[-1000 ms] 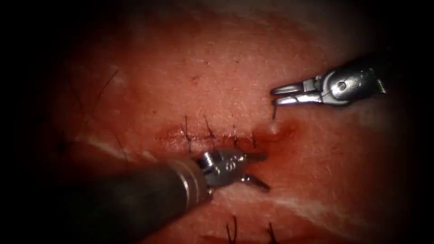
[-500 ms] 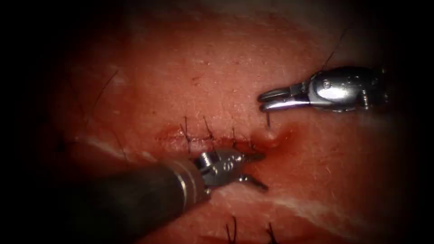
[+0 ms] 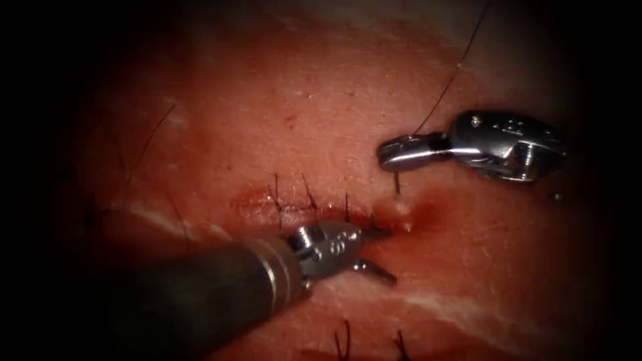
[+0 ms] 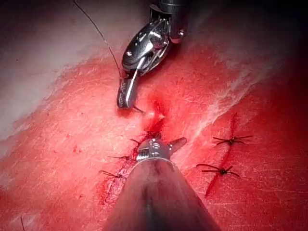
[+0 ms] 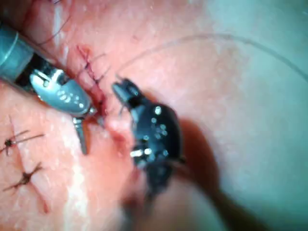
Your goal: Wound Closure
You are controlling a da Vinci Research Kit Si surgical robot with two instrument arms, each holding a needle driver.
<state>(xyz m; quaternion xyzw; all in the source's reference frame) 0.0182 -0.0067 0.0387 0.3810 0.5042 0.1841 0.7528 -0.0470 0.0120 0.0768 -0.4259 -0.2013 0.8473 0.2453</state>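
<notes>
The tissue [image 3: 321,113] carries a crosswise cut [image 3: 301,207] closed by several dark stitches [image 3: 276,198]. My right tool [image 3: 383,151] hovers above the cut's right end, jaws shut on the curved needle [image 3: 397,182]. A short dark stretch of needle hangs below the jaws, its point at a small raised bump of tissue [image 3: 401,206]. I cannot tell how deep it sits. The thread [image 3: 455,70] rises from beside these jaws to the upper right. My left tool [image 3: 391,255] lies at the same end with jaws open, holding nothing, its upper jaw against the cut's edge. The left wrist view shows the right tool [image 4: 124,102] and needle [image 4: 137,109].
Red fluid [image 3: 431,214] wets the tissue right of the cut's end. A second stitched cut [image 3: 344,337] lies nearer the front, also seen as stitches [image 4: 231,140]. Thin dark strands [image 3: 150,137] lie on the tissue at the left. A pale fat streak [image 3: 461,311] crosses the lower right.
The right tool has moved left and slightly down and rolled at its wrist, bringing the needle closer to the cut's right end. The thread now trails up behind it. The left tool has barely moved.
</notes>
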